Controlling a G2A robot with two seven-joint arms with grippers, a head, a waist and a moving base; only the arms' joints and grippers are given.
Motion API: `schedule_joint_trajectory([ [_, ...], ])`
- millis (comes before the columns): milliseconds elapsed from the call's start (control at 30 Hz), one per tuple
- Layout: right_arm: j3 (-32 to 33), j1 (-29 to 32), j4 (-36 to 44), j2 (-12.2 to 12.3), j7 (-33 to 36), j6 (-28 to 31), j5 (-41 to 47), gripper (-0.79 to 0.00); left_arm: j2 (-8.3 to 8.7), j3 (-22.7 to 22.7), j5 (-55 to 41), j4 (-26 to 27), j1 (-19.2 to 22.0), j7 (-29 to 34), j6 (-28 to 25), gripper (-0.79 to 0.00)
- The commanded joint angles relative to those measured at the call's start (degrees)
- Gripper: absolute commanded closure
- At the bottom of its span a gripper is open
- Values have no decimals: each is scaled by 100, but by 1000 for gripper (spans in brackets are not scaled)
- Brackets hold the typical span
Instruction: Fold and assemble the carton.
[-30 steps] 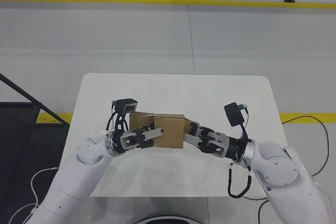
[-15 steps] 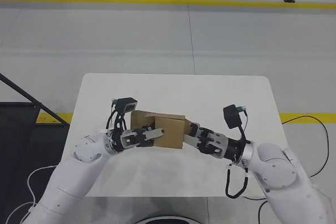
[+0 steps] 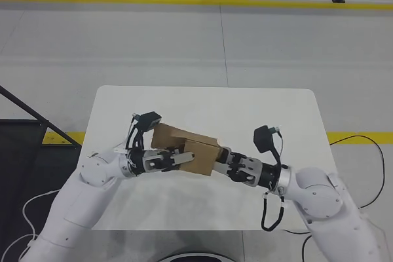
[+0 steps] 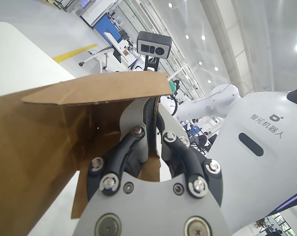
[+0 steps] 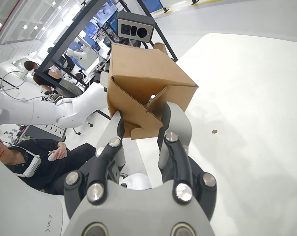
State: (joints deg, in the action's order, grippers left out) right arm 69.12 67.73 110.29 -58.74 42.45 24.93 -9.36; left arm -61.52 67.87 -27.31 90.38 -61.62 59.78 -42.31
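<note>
A brown cardboard carton [image 3: 183, 145] is held tilted over the middle of the white table [image 3: 249, 108]. My left gripper [image 3: 185, 158] is at its near-left side, shut on a thin cardboard wall [image 4: 152, 133] that runs between its fingers. An open flap [image 4: 101, 89] juts out above them. My right gripper [image 3: 218, 160] is at the carton's right end. It is part open around the folded end flaps [image 5: 141, 121], with one finger [image 5: 119, 124] on each side. The carton's far side faces [image 5: 143, 74] are formed into a box shape.
Bare table surface [image 5: 237, 87] lies all around the carton, with a small brown speck [image 5: 214, 131] on it. A black metal frame [image 3: 26, 108] stands off the table's left edge, and a black cable [image 3: 373, 164] lies on the floor to the right.
The carton has turned from level to slanted, its right end dropping toward the front. Both arms have shifted slightly left, still holding it.
</note>
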Motion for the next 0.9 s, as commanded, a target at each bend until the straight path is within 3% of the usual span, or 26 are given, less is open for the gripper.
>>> schedule_joint_trajectory([
  [0,-2,-1,-17,-1,-29,-7,-42,-345,5,4,86,49,24,18,54,0],
  [367,-40,62,-121,0,-78,50,-157,-339,81,130,981,334,130,155,602,0],
  [867,-208,51,-324,-29,-208,111,-218,-339,78,97,963,357,209,-46,606,0],
])
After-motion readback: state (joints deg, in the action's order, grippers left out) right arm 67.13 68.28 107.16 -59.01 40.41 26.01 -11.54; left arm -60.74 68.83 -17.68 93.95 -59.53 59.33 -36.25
